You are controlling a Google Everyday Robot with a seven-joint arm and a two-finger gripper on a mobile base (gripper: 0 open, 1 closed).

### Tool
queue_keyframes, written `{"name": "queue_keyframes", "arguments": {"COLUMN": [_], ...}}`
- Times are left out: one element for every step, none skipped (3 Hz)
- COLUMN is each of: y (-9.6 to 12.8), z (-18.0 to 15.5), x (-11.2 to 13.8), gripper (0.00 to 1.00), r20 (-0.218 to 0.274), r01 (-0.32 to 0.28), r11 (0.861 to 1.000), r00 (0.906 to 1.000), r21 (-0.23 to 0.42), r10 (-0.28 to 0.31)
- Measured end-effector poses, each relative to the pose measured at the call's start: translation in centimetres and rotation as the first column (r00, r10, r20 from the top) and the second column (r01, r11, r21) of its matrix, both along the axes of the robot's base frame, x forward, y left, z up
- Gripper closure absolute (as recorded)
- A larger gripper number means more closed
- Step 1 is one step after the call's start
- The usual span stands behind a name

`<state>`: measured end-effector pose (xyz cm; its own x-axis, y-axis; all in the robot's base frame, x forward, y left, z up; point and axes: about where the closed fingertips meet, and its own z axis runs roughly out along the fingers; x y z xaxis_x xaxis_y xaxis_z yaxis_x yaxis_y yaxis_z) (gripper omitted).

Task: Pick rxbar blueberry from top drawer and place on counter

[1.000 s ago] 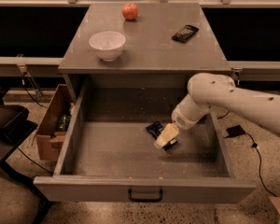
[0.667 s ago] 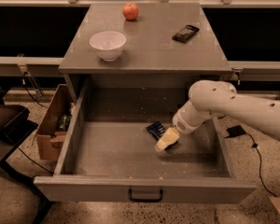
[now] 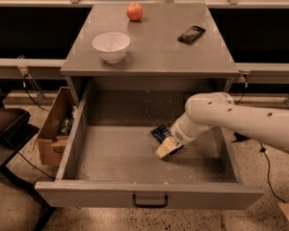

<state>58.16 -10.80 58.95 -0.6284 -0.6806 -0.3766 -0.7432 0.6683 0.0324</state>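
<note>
The top drawer (image 3: 111,153) is pulled open below the counter (image 3: 154,47). The rxbar blueberry (image 3: 160,132), a small dark blue bar, lies flat on the drawer floor right of the middle. My gripper (image 3: 166,148) reaches down into the drawer from the right on its white arm, its pale tip on the bar's near end and covering part of it.
On the counter stand a white bowl (image 3: 111,46), a red apple (image 3: 134,11) and a black wrapped bar (image 3: 191,34). A cardboard box (image 3: 55,126) sits on the floor left of the drawer. The drawer handle (image 3: 150,201) faces the camera.
My gripper has dropped slightly lower onto the bar; the arm has shifted a little. The bar has not visibly moved.
</note>
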Motion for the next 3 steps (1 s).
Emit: {"name": "queue_keyframes", "arguments": {"y": [0.00,0.00,0.00], "z": [0.00,0.00,-0.01], "x": [0.00,0.00,0.00], "gripper": [0.53,0.76,0.97], "r20": [0.000,0.000,0.000], "r01": [0.000,0.000,0.000], "r11": [1.000,1.000,1.000], "r00": [1.0000,1.0000,1.0000], "r21": [0.000,0.000,0.000], "r10": [0.000,0.000,0.000]}}
